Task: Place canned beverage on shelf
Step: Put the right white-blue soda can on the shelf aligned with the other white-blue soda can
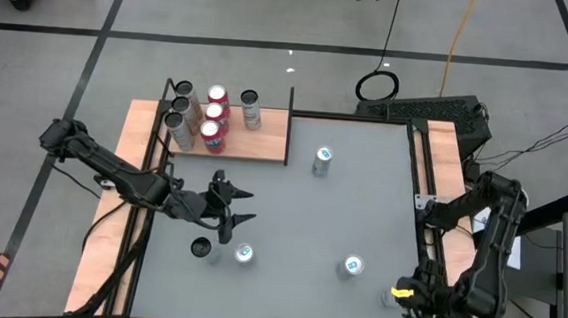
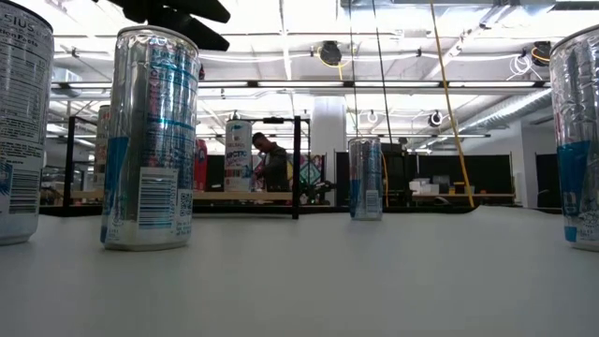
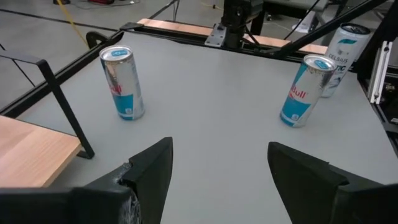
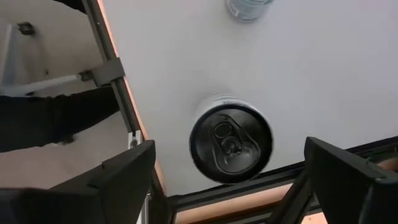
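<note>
The left end effector [image 1: 238, 205] hovers over the grey table [image 1: 360, 214] with its two dark fingers [image 3: 155, 171] spread apart and nothing between them. Just behind it, toward the table's near edge, stand a black-topped can [image 1: 200, 247] and a silver-and-blue can [image 1: 244, 253], neither touched. Ahead of its fingers, in the left wrist view, a silver-and-blue can [image 3: 123, 82] stands upright to one side and a second one [image 3: 306, 91] to the other, with a white can [image 3: 345, 45] just beyond that; all are apart from the fingers. The shelf [image 1: 265, 143], a light-wood board with thin black posts, lies beyond the left end effector at the table's far left corner, and its corner post [image 3: 65, 106] shows close beside the fingers in the wrist view. Seven cans stand on the shelf: three silver ones [image 1: 179, 122] on its outer side, three red-and-white ones [image 1: 214, 122] in the middle, and one more [image 1: 251, 110] nearer the table.

The right end effector [image 4: 230, 180] is at the table's near right corner, looking straight down on a dark-topped can [image 4: 231, 142] that stands upright between its wide-spread fingers [image 4: 124, 174], which are clear of it on both sides. Another can's base [image 4: 249, 7] shows farther out on the table.
</note>
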You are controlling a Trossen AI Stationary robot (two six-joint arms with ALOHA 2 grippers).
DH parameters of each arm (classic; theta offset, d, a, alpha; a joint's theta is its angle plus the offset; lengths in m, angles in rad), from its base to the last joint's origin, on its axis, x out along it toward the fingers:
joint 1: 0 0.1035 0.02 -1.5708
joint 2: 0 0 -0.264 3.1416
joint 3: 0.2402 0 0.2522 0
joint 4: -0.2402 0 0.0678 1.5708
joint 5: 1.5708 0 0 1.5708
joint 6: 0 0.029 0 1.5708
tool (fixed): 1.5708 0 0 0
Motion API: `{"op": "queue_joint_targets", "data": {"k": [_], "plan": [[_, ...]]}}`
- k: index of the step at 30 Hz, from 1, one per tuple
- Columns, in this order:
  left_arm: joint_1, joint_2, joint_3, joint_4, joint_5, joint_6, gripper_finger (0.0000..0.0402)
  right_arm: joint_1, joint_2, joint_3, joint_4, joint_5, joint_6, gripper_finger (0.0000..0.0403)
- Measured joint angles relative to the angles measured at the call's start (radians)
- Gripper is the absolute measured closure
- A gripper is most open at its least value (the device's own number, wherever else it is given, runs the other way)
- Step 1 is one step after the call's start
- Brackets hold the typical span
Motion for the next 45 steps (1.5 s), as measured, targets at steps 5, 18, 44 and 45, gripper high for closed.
{"op": "queue_joint_targets", "data": {"k": [5,18,44,45], "plan": [[0.000,0.015,0.000,0.021,-0.005,-0.001,0.0142,0.005,0.039,0.000,-0.003,0.000,-0.004,0.0055],[-0.001,0.018,0.000,0.053,-0.010,0.027,0.0142,0.004,0.112,-0.096,0.016,0.001,-0.008,0.0064],[-0.001,0.094,0.000,0.142,0.000,0.051,0.0142,-0.057,0.110,-0.120,0.147,-0.003,-0.051,0.0173],[-0.001,0.109,0.000,0.168,0.014,0.051,0.0142,-0.058,0.110,-0.108,0.150,-0.003,-0.052,0.0175]]}}
